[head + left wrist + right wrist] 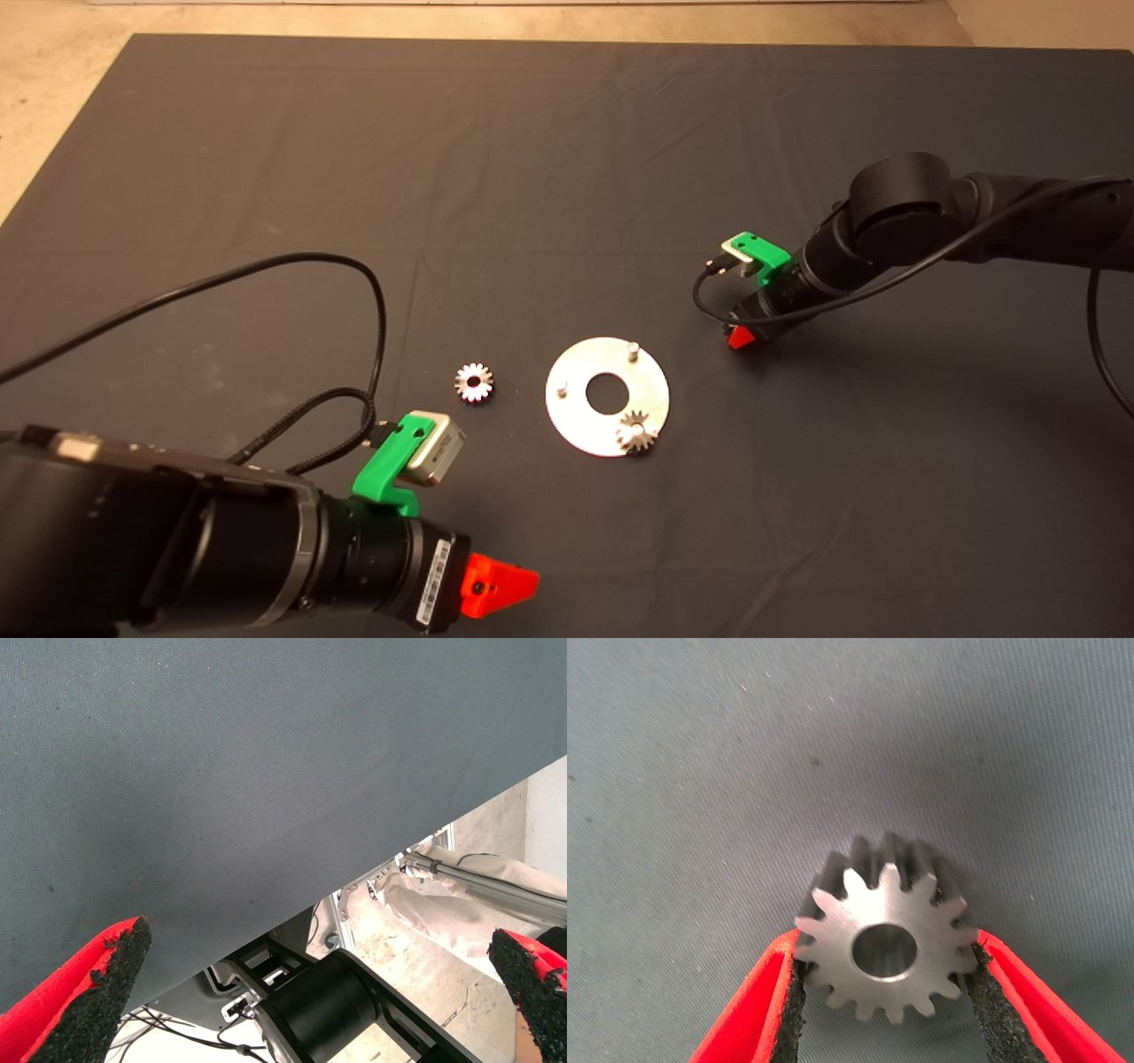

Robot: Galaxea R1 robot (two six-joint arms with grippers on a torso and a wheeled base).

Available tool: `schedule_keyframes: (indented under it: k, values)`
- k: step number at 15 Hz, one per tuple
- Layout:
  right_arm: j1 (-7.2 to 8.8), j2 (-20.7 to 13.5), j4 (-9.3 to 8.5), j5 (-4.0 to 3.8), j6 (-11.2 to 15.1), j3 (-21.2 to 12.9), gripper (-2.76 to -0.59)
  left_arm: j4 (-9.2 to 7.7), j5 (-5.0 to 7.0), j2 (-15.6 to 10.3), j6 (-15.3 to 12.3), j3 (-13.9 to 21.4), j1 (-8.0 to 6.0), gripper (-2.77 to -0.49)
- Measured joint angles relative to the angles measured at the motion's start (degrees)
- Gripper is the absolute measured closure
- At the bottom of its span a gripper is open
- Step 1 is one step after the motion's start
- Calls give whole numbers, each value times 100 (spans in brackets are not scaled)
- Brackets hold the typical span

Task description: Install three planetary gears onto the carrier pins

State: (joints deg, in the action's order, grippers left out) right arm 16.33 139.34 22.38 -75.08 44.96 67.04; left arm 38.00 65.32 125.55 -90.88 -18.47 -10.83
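Observation:
The shiny round disc (pixel 578 416) lies mid-mat with two bare carrier pins (pixel 633 350) (pixel 562 388) standing on it. One planetary gear (pixel 637 433) sits on the disc's near-right pin. A second gear (pixel 474 382) lies loose on the mat left of the disc. My right gripper (pixel 740 337) is low over the mat, up and right of the disc. In the right wrist view that gripper (pixel 886 992) is closing on a third gear (pixel 886 939), pads against its teeth. My left gripper (pixel 496 589) waits at the lower left, open and holding nothing (pixel 310 992).
The dark mat (pixel 567 177) covers the table, with bare floor past its far and left edges. A black cable (pixel 354 266) loops over the mat left of the loose gear. The left wrist view shows the mat's edge and black robot parts (pixel 319 1010) beyond it.

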Motion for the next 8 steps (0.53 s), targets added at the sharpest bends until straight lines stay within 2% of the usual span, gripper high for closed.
schedule_keyframes:
  k: [2, 8]
  values:
    - [1, 0, 0, 17, -12, 11, -112, 0, 0, 0, 0, 0, 0, -276]
    - [1, 0, -1, 28, -12, 11, -101, 0, -32, 0, 0, 0, 1, -276]
